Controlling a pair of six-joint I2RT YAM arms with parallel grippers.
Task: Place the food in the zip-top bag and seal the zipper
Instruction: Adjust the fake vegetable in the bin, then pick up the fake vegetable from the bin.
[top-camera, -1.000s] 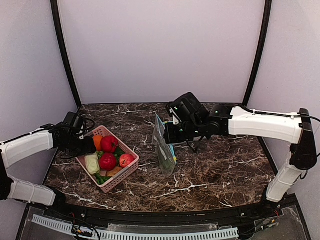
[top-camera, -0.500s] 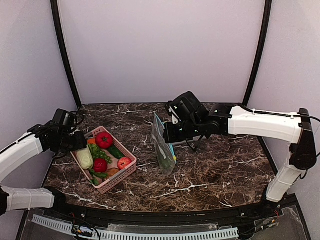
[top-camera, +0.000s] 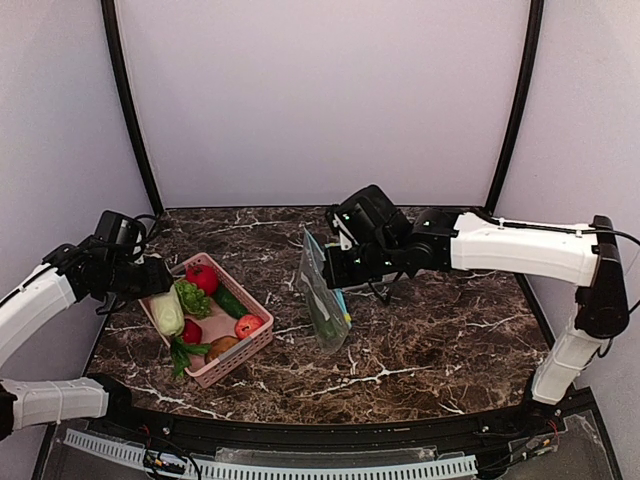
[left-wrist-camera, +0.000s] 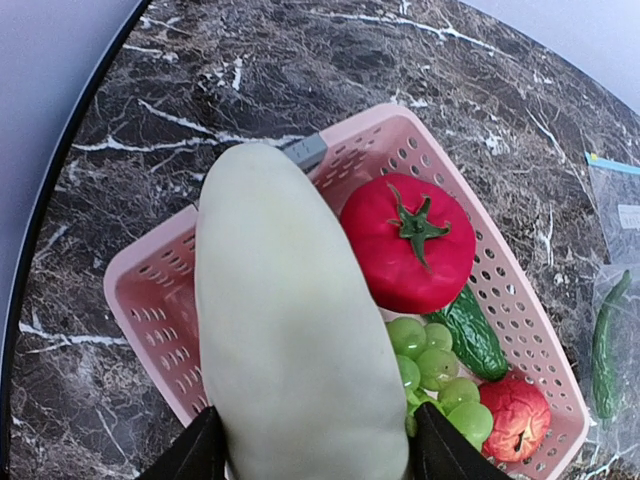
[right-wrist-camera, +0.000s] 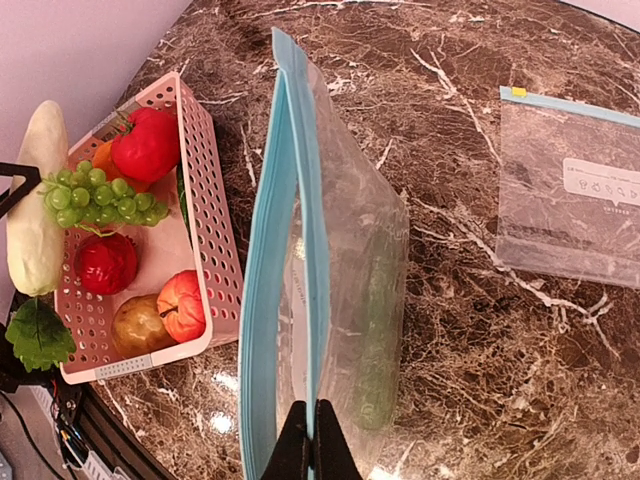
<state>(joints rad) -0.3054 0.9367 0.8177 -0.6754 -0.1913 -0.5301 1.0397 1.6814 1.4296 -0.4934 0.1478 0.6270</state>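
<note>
- Cabbage (top-camera: 167, 313), long and pale, sat clamped in my left tool (top-camera: 158, 298) over the left end of the pink basket (top-camera: 235, 362). The zip-top bag (top-camera: 322, 300) hung well apart to its right, pinched upright by my right tool (top-camera: 330, 272). My left arm was the nearer one to the basket, and I judged its carry had to go rightwards across it.
- Left wrist: my fingers (left-wrist-camera: 195, 450) pressed both flanks of the cabbage, its long axis running straight out from the tool. Below it the basket held a tomato (left-wrist-camera: 410, 240), grapes (left-wrist-camera: 425, 365), a cucumber (left-wrist-camera: 470, 330) and a red round piece (left-wrist-camera: 515, 420).
- Right wrist: my tool was closed on the bag's mouth edge. The zipper (right-wrist-camera: 268, 280) ran straight away from the tool, on the side facing the basket. Its lips looked barely parted, tight for the cabbage, I judged. One green piece (right-wrist-camera: 375, 330) lay inside. A second bag (right-wrist-camera: 570, 200) lay flat on the counter (right-wrist-camera: 480, 330), further right.
</note>
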